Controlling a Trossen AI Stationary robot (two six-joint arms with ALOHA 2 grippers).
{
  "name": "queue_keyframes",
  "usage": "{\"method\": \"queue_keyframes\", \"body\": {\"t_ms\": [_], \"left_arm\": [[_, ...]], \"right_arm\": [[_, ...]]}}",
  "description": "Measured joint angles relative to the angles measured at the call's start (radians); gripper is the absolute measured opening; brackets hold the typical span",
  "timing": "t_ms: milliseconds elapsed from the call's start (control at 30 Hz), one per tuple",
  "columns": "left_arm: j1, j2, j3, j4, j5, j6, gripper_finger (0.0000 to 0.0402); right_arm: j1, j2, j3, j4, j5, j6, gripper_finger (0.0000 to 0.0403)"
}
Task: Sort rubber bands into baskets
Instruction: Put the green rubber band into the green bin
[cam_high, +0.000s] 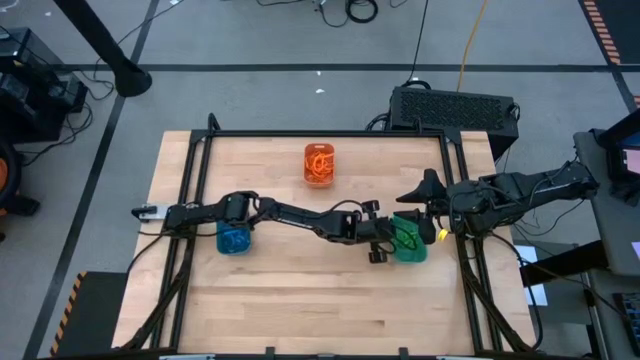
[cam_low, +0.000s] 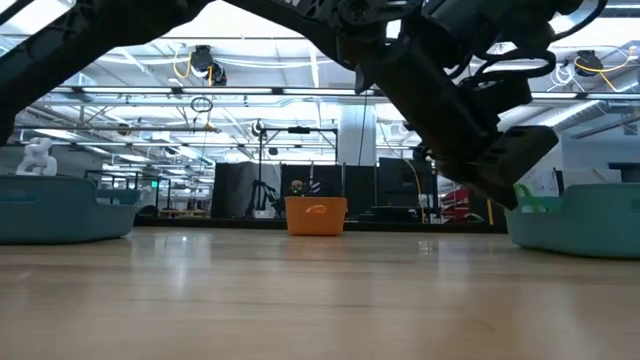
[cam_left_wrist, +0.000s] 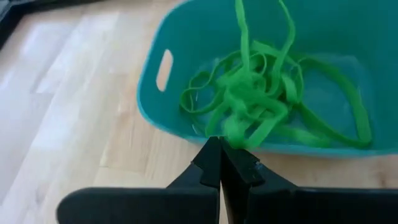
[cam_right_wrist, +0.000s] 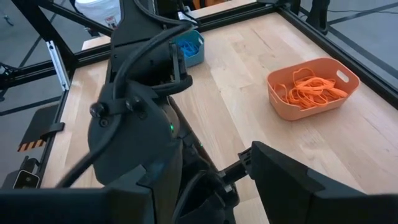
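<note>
Tangled green loops in smooth tub

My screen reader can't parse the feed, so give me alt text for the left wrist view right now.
The left gripper, fingers shut together, sits at the near rim of the teal-green basket, which holds a tangled pile of green rubber bands. A few loops rise out of the pile, and bare wooden table surrounds the basket.

Orange basket, blue basket, teal basket — each holding matching bands.
</note>
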Motion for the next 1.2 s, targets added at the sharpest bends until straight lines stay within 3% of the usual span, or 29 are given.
{"method": "queue_keyframes", "body": {"t_ms": [400,767,933,1200], "left_arm": [[-0.003,0.0,0.015,-0.02,-0.007,0.016,0.0002],[-0.009,0.0,0.015,0.127,0.032,0.027,0.0001],[-0.008,0.001,0.015,0.21,0.056,0.052,0.0001],[-0.024,-0.029,0.014,0.08,-0.003,0.095,0.0001]], "right_arm": [[0.0,0.0,0.0,0.0,0.0,0.002,0.0183],[0.0,0.0,0.0,0.053,0.007,-0.023,0.0183],[0.0,0.0,0.0,0.097,0.097,-0.043,0.0183],[0.0,-0.026,0.044,0.087,0.289,-0.097,0.0183]]}}
